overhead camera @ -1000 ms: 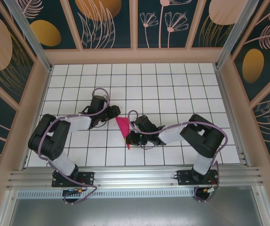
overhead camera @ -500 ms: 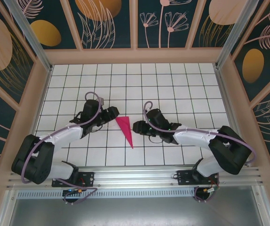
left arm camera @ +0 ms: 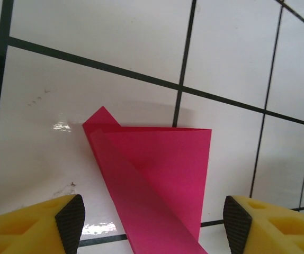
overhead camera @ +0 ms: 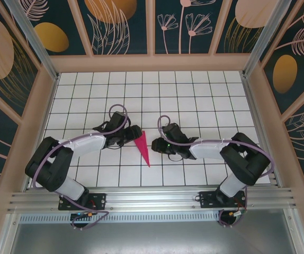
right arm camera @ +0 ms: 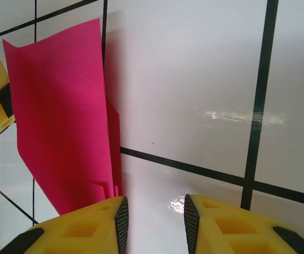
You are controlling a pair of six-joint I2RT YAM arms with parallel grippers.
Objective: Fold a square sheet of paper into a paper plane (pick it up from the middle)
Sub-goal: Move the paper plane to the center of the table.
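- Top view: the paper plane (overhead camera: 143, 148) lies flat on the white tiled bench (overhead camera: 194, 95), between the two arms. Its wide end points to the far side and its sharp tip to the near edge.
- The left hand (overhead camera: 133, 134) sits at the plane's wide end, touching or just beside it; I can't tell which from up here. The right hand (overhead camera: 161, 143) is down near the plane's other side, a little apart from it.
- Left wrist view: the left hand (left arm camera: 152, 222) is wide open, its dark pads (left arm camera: 71, 218) standing well apart. The paper plane (left arm camera: 162, 164) lies between them on the bench (left arm camera: 115, 47), one flap curling up. Neither pad touches it, so nothing is gripped.
- Right wrist view: the right hand (right arm camera: 155, 219) is only partly open, with a narrow gap and bare tile showing between its fingers (right arm camera: 121, 217). The paper plane (right arm camera: 62, 127) lies off to the left, its edge running down to the left finger. Nothing is held.
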